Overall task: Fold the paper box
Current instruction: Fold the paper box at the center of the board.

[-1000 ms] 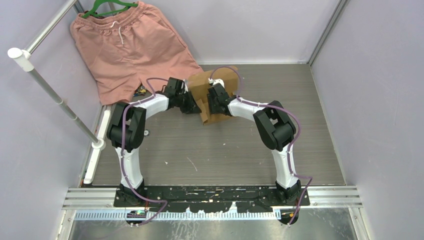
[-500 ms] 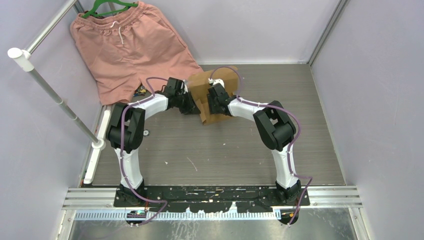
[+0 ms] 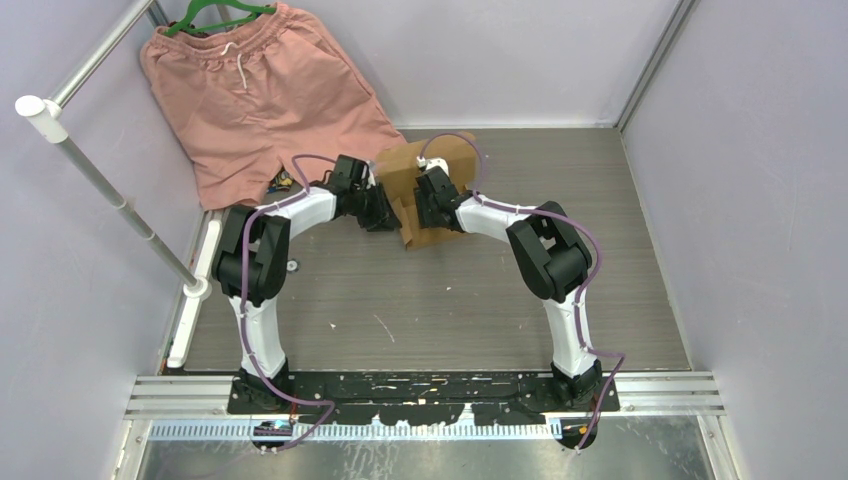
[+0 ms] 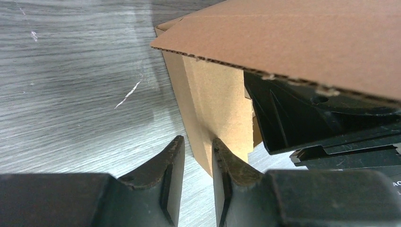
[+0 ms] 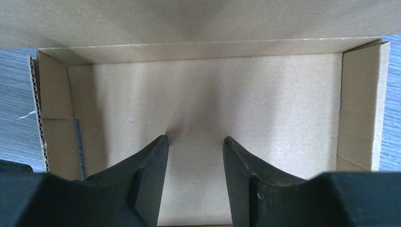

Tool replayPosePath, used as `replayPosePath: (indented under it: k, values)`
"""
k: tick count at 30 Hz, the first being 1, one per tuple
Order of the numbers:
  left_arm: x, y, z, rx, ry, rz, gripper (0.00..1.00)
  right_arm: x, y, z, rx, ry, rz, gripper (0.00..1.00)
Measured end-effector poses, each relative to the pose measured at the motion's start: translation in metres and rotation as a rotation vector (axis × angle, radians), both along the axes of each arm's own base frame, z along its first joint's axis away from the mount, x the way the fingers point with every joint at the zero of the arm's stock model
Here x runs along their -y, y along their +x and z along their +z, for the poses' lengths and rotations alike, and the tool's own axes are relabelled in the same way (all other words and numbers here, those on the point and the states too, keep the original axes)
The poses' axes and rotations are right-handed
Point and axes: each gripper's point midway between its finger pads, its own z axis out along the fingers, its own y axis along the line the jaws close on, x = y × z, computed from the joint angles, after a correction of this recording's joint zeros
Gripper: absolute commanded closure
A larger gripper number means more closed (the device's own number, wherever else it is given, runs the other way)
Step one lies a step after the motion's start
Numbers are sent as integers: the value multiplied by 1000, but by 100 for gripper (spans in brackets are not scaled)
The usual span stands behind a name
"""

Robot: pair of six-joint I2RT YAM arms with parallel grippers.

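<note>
Left claw (image 4: 197, 142), jaws slightly apart and gripping nothing, meets the box (image 4: 208, 104) side wall straight ahead; right claw (image 5: 195, 139), spread, reaches inside.

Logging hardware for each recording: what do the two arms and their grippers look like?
The left arm and right arm have white links with bulky black joint housings, on a black base plate. A purple cable loops along each. The left gripper and right gripper each have two matte black fingers tapering to curved, scuffed tips. No markings readable.
</note>
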Motion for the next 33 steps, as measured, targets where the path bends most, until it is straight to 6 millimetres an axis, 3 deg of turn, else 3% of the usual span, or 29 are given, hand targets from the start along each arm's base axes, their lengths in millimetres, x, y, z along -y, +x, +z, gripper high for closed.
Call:
replayPosePath:
  k: [4, 6, 8, 24, 33]
  values:
    - [2, 1, 2, 3, 1, -2, 68, 0, 0, 0, 0, 0, 0, 47]
    - [3, 1, 2, 4, 3, -3, 60, 0, 0, 0, 0, 0, 0, 47]
    - [3, 0, 1, 6, 6, -4, 59, 0, 0, 0, 0, 0, 0, 47]
    - [13, 4, -8, -2, 65, -26, 63, 0, 0, 0, 1, 2, -1, 47]
    - [8, 6, -9, -11, 135, -20, 66, -1, 0, -1, 4, 8, -6, 47]
